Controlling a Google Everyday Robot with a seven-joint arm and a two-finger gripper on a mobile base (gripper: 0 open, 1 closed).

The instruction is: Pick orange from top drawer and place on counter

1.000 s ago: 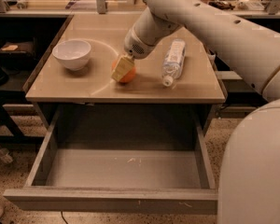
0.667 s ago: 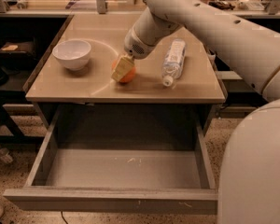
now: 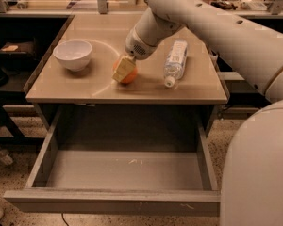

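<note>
The tool meets the orange on the desk, at 3 o'clock from the white bowl; whether it grips I cannot tell

- The counter is a beige tabletop with a faint curved arc and a darker rim.
- A white bowl stands upright on its left part, well apart from the rest.
- The orange sits near the middle, by the arc.
- A clear bottle lies on its side right of the orange, cap toward the front edge.
- My gripper is down at the orange.
</note>
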